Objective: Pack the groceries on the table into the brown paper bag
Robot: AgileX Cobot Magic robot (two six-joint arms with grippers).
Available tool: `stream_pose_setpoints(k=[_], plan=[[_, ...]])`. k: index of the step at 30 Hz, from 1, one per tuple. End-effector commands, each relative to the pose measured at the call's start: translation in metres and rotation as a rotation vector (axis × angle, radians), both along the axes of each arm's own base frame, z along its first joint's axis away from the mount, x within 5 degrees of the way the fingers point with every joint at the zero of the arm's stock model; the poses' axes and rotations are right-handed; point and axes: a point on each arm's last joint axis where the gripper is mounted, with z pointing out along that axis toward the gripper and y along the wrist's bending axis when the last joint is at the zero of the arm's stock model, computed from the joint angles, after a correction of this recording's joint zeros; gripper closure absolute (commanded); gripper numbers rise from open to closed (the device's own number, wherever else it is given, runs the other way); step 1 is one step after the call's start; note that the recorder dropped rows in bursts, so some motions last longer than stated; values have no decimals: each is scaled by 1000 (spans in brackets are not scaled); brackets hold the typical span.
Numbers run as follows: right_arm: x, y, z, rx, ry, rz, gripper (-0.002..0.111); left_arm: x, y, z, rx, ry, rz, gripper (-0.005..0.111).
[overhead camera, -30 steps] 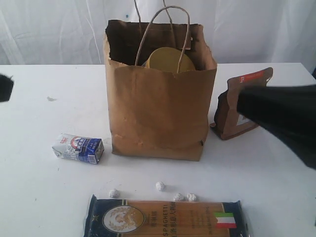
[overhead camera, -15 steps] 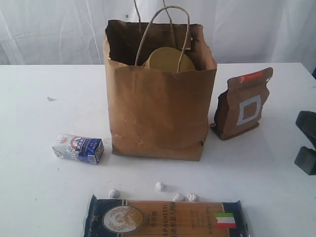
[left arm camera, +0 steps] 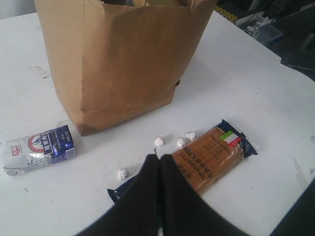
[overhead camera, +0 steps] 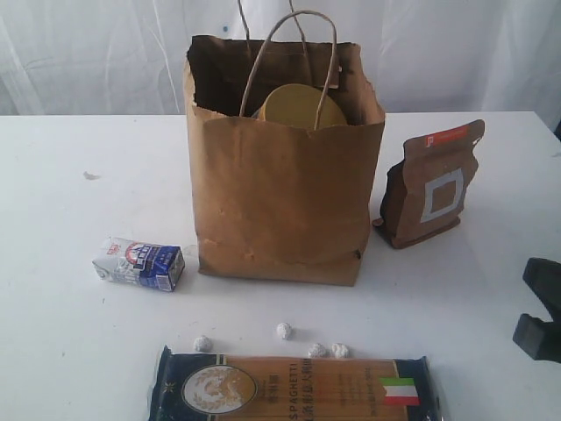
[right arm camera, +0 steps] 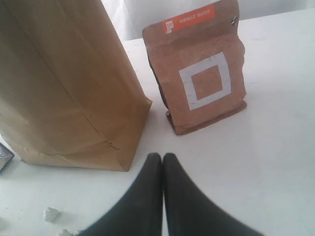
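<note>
Right tool [right arm camera: 162, 157] closed, empty; brown paper bag [overhead camera: 280, 202] holds yellow item [overhead camera: 298, 110].

This looks like a lab or test room. A white table [overhead camera: 53, 219] stands before a white curtain [overhead camera: 88, 53], with dark equipment [left arm camera: 268, 29] cluttered past the table's edge.

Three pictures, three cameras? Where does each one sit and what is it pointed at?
Exterior view: off the arms, facing the brown paper bag across the table; only a dark piece of the right arm shows.
Left wrist view: at the left wrist, above the blue spaghetti packet, looking toward the bag; the shut left hand shows.
Right wrist view: at the right wrist, low, facing the brown pouch; the shut right hand shows.
All three show the bag.
</note>
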Motion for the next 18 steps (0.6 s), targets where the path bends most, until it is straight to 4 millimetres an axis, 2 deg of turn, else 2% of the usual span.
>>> stream_pose_setpoints(k=[1,11,14,16,18], plan=[[-1,-2,-1,4,-2,-15,108,-2,0,-2,-3,13,-6,107],[-4,-3,4,46,-33,-22,108,-2,0,-2,0,17,-8,107],[-29,-11,23,57,-262,-10,108,-2,0,-3,3,20,-10,107],[-46,-11,22,60,-368,53,108,-2,0,-3,3,20,-10,107],[-54,-11,11,94,-396,66,108,-2,0,-3,3,20,-10,107]])
